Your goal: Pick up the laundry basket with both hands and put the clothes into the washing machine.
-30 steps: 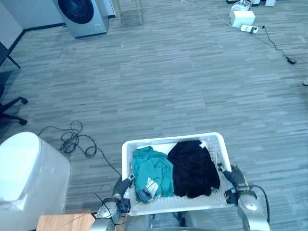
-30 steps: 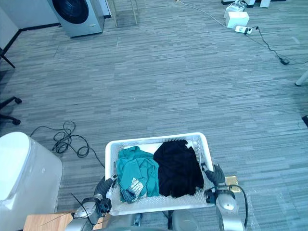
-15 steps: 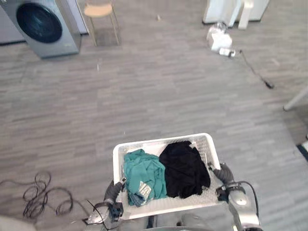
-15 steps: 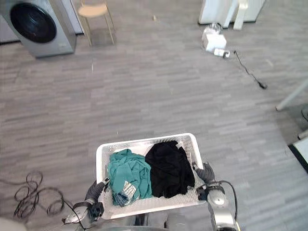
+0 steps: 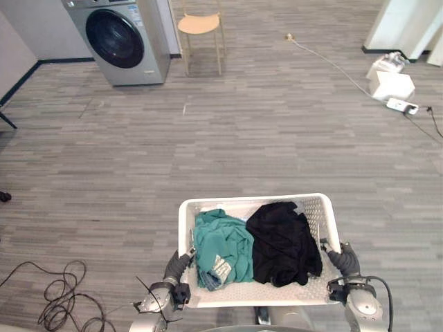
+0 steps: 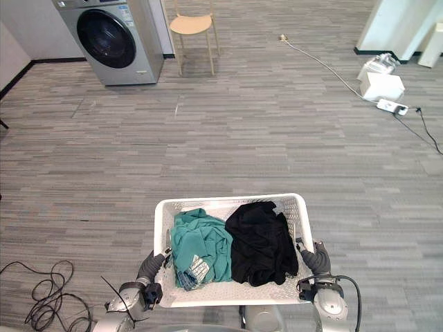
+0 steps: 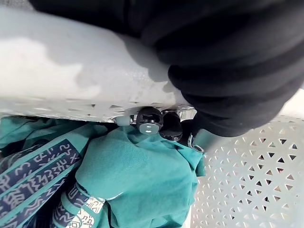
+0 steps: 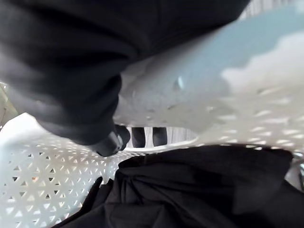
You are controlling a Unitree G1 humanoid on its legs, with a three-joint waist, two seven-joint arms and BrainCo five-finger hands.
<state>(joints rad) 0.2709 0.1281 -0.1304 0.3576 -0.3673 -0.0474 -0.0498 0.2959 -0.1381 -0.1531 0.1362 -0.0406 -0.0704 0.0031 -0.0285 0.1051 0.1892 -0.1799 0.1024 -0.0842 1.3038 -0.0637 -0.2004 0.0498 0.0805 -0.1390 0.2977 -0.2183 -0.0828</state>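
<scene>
Since the whole view has swung between the earlier pictures and now, the change is the camera's and not the things'. The washing machine [image 5: 124, 38], cut off at the far left edge of the floor a second ago, now shows almost whole there. Its round dark door looks closed, and a wooden chair [image 5: 199, 26] stands just beside it. The laundry basket [image 5: 256, 200] sits as it did, right in front of the robot and carried off the floor. The teal garment [image 5: 221, 245] fills its left half and the black garment [image 5: 284, 242] its right, the two touching in the middle. I read this as the robot turning to face the machine with the load in hand. The pick-up is done and the carry is under way. A wide stretch of bare floor lies between basket and machine, so no clothes have gone in, and the door will likely need opening first.

At the basket's left side, the left hand [image 5: 174, 266] grips the rim. In its wrist view the dark fingertips [image 7: 149, 121] curl under the rim into the basket, just above the teal cloth, though whether they touch it I cannot tell. On the right side, the right hand [image 5: 344, 261] grips likewise, its fingertips [image 8: 137, 136] hooked below the rim over the black garment. Both hands are closed round the basket and hold nothing else.
</scene>
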